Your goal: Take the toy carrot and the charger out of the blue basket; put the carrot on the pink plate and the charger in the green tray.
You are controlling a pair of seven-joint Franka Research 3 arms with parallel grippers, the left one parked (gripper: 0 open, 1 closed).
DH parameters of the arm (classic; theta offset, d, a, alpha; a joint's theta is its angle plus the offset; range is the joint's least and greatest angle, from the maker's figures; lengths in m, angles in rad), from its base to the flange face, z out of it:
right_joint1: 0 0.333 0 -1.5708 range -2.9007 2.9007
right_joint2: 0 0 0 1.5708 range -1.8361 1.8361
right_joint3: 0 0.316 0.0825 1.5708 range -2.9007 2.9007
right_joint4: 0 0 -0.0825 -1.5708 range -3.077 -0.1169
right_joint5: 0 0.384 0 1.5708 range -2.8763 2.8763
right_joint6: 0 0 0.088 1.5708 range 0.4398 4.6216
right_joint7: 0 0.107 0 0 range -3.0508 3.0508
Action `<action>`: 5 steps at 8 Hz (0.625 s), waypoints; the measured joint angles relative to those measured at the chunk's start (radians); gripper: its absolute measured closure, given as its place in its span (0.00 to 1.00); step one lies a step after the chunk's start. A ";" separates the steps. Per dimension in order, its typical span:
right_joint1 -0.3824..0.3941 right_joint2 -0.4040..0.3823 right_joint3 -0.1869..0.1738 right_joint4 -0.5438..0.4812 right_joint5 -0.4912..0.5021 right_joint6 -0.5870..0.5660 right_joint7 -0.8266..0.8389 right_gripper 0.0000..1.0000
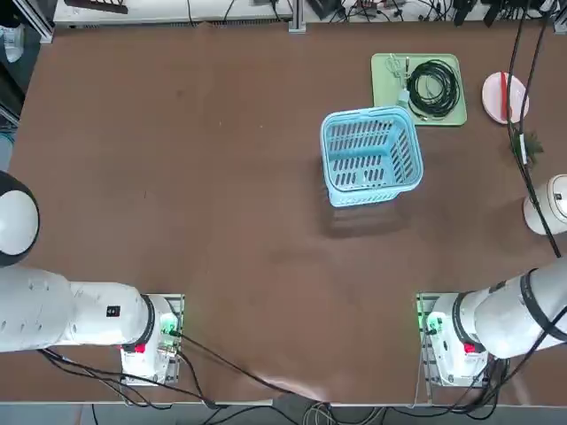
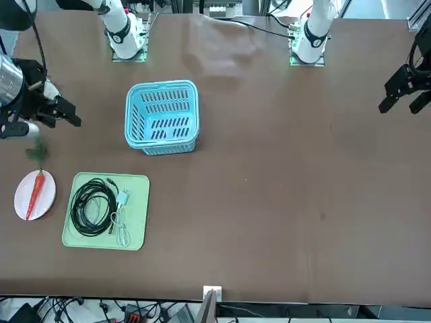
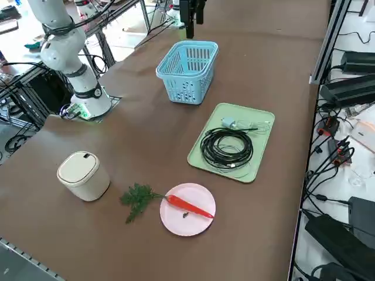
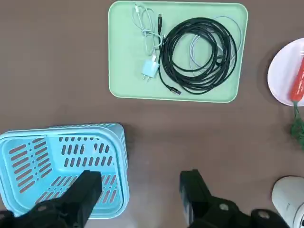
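Observation:
The blue basket [image 1: 368,113] [image 2: 161,118] [image 3: 187,70] [image 4: 61,161] stands empty near the middle of the table. The toy carrot [image 1: 504,96] [image 2: 35,192] [image 3: 190,206] [image 4: 299,78] lies on the pink plate [image 1: 492,93] [image 2: 46,200] [image 3: 187,222] [image 4: 282,76], its leaves hanging over the rim. The whitish charger [image 1: 403,93] [image 2: 122,198] [image 3: 228,123] [image 4: 149,69] lies in the green tray [image 1: 385,88] [image 2: 135,215] [image 3: 262,132] [image 4: 126,71] beside a coiled black cable [image 4: 199,54]. My right gripper [image 2: 64,113] [image 4: 140,190] hangs open and empty, high above the table beside the basket.
A white lidded canister [image 1: 547,205] [image 3: 82,174] [image 4: 289,199] stands near the plate, towards the arm's base. The tray and plate sit side by side at the far right of the table. Cables hang down past the plate in the top view.

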 joint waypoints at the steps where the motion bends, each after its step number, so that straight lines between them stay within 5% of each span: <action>1: 0.000 0.000 0.000 -0.004 -0.001 0.000 0.000 0.00; 3: -0.043 0.008 0.035 -0.016 -0.006 0.002 0.000 0.00; 5: -0.220 0.021 0.217 -0.023 -0.046 0.020 0.010 0.00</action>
